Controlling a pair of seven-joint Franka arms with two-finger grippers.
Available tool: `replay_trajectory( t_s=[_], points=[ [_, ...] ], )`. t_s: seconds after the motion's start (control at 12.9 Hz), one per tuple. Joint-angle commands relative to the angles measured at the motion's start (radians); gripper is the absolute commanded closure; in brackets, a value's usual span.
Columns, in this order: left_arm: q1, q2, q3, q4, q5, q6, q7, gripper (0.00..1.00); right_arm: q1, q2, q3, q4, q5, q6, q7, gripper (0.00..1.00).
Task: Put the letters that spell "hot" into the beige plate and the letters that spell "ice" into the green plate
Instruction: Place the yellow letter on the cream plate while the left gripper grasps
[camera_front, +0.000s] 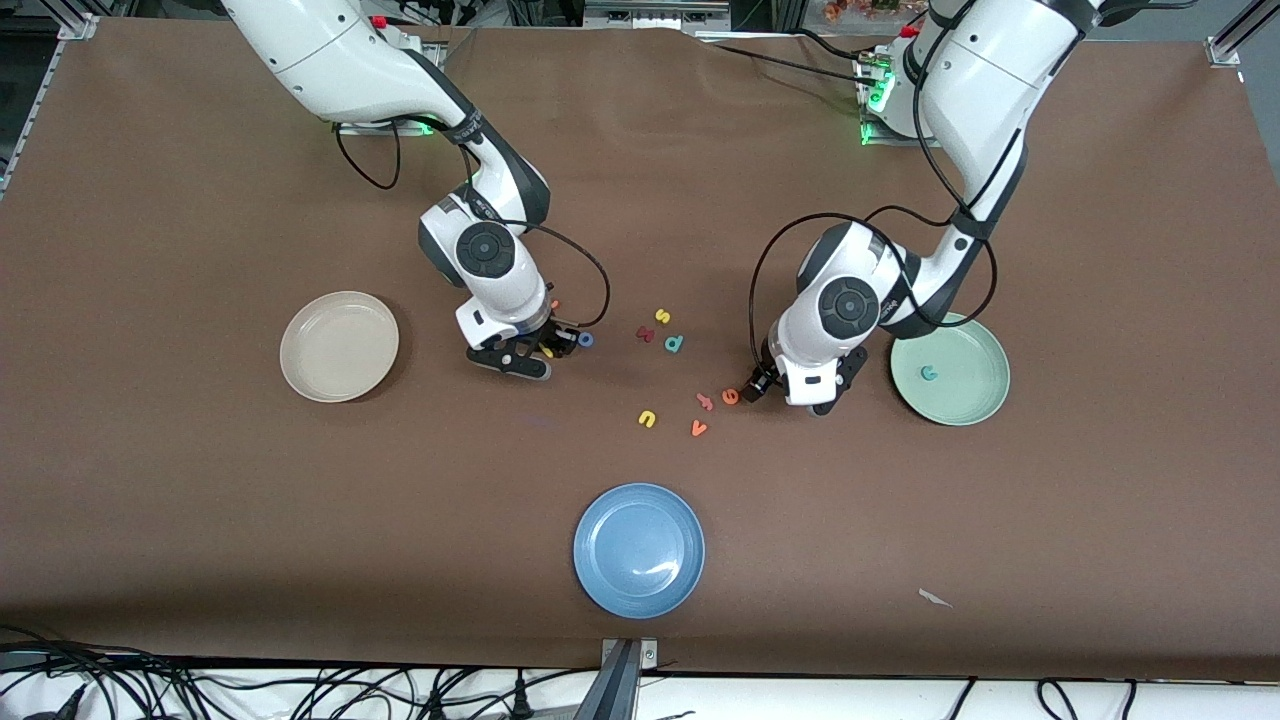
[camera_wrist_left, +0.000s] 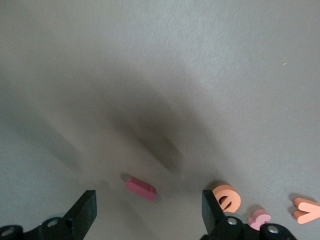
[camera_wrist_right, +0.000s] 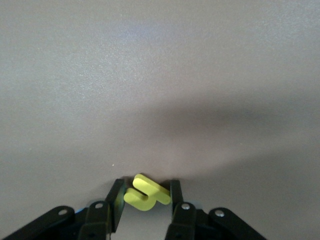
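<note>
The right gripper (camera_wrist_right: 145, 200) is down at the table between the beige plate (camera_front: 339, 346) and the scatter of letters, and its fingers are clenched on the yellow h (camera_wrist_right: 146, 193) — the letter sits tilted between the pads, its long stroke slanting across the gap. Just beside that gripper, toward the letters, lies the blue o (camera_front: 586, 340), flat on the cloth. The beige plate holds nothing so far.

Over at the left arm's end, the left gripper (camera_wrist_left: 150, 210) hangs low over the table with its fingers spread wide, grasping nothing. Between them lies the dark red i (camera_wrist_left: 140, 188), a short bar whose long axis runs roughly from one finger toward the other, slightly slanted. The orange e (camera_wrist_left: 226, 197) lies just beside one finger, with a pink letter (camera_wrist_left: 259, 218) next to it and an orange v (camera_wrist_left: 305, 210) a little farther along.

Count the plates — three: beige, blue plate (camera_front: 639, 549) nearest the front camera, and the green plate (camera_front: 949, 372), which already carries one teal c (camera_front: 929, 373) near its middle.

In the middle of the table sit three more letters close together: a yellow one (camera_front: 662, 316), a dark red k (camera_front: 645, 334) and a teal p (camera_front: 674, 344). A yellow u (camera_front: 647, 419) lies nearer the front camera, beside the orange v.
</note>
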Motion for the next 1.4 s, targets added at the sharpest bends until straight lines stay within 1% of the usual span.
replay_trajectory(
  t_s=[0.0,0.08,0.23,0.39,0.54,0.62,0.78,0.93,1.09,1.17,1.24,1.32],
  points=[
    [-0.014,-0.01,0.009,-0.036,0.047,0.047,-0.08,0.1,-0.003,0.003,0.005,-0.021,-0.023,0.018,0.022,0.83],
    [-0.016,-0.004,0.009,-0.038,0.093,0.054,-0.121,0.13,-0.003,-0.003,0.005,-0.021,-0.023,0.014,0.016,0.83],
    [-0.016,0.012,0.009,-0.037,0.154,0.072,-0.189,0.23,-0.003,-0.049,0.005,-0.021,-0.023,-0.016,-0.004,0.83],
    [-0.016,0.012,0.009,-0.036,0.164,0.075,-0.202,0.25,-0.017,-0.139,-0.001,-0.021,-0.005,-0.167,-0.105,0.83],
    [-0.017,0.012,0.007,-0.036,0.164,0.075,-0.215,0.26,-0.081,-0.222,-0.003,-0.036,0.005,-0.301,-0.278,0.83],
    [-0.019,0.012,0.007,-0.036,0.164,0.075,-0.217,0.27,-0.107,-0.252,-0.015,-0.044,0.009,-0.347,-0.377,0.83],
    [-0.019,0.012,0.007,-0.036,0.165,0.075,-0.22,0.41,-0.169,-0.296,-0.057,-0.073,0.011,-0.387,-0.569,0.83],
    [-0.019,0.013,0.009,-0.036,0.165,0.075,-0.219,0.6,-0.265,-0.324,-0.06,-0.113,0.009,-0.389,-0.735,0.83],
    [-0.019,0.013,0.009,-0.035,0.167,0.074,-0.219,0.72,-0.381,-0.327,-0.058,-0.139,0.009,-0.375,-0.919,0.82],
    [-0.02,0.013,0.009,-0.035,0.167,0.074,-0.217,0.78,-0.431,-0.32,-0.058,-0.141,0.009,-0.371,-0.996,0.8],
    [-0.02,0.012,0.009,-0.033,0.167,0.074,-0.215,0.85,-0.468,-0.307,-0.058,-0.142,0.009,-0.363,-1.042,0.62],
    [-0.02,0.013,0.009,-0.033,0.167,0.074,-0.214,0.9,-0.495,-0.298,-0.058,-0.142,0.011,-0.36,-1.07,0.57]
  ],
)
